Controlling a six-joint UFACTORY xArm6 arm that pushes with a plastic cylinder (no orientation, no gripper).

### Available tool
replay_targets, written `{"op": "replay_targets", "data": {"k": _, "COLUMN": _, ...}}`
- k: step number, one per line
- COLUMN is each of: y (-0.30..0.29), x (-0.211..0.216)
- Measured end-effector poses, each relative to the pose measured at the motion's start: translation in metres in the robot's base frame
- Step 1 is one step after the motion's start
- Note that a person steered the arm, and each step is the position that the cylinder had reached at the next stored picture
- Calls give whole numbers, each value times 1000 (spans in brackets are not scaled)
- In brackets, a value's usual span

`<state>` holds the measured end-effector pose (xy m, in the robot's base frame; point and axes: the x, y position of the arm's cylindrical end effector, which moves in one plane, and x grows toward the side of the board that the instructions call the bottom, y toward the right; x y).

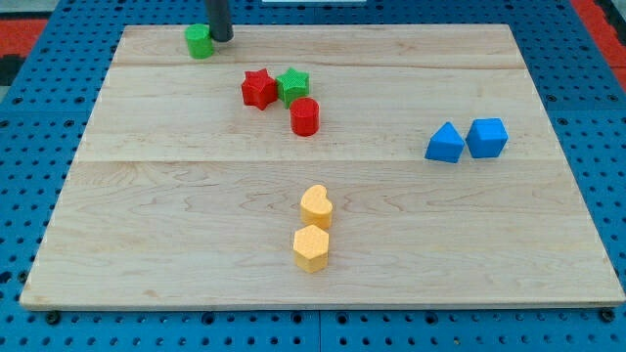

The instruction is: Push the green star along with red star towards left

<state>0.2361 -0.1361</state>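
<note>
Yellow hexagon block (311,248) sitting nearest the camera, far below my tip (221,38). Tip touching green block (200,41) at its right. Red star (258,88) and green star (292,85) lying touching, below-right of tip. No pincer fitted: state cannot be told.

Pale wooden board (489,244) — eight small blocks on it, red, green, blue, yellow.

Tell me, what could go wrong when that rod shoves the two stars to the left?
My tip sits at the view's top beside the green block, far from the stars. The red cylinder touches the green star, so it may get dragged along. The red star could also slip sideways off the green star.
</note>
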Motion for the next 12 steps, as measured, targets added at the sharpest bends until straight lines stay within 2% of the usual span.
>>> {"op": "replay_targets", "data": {"k": 1, "y": 39, "x": 29}}
{"op": "replay_targets", "data": {"k": 2, "y": 144, "x": 33}}
{"op": "replay_targets", "data": {"k": 3, "y": 183, "x": 84}}
{"op": "replay_targets", "data": {"k": 4, "y": 181, "x": 103}}
{"op": "replay_targets", "data": {"k": 6, "y": 95, "x": 85}}
{"op": "replay_targets", "data": {"k": 9, "y": 85, "x": 61}}
{"op": "replay_targets", "data": {"k": 12, "y": 33, "x": 59}}
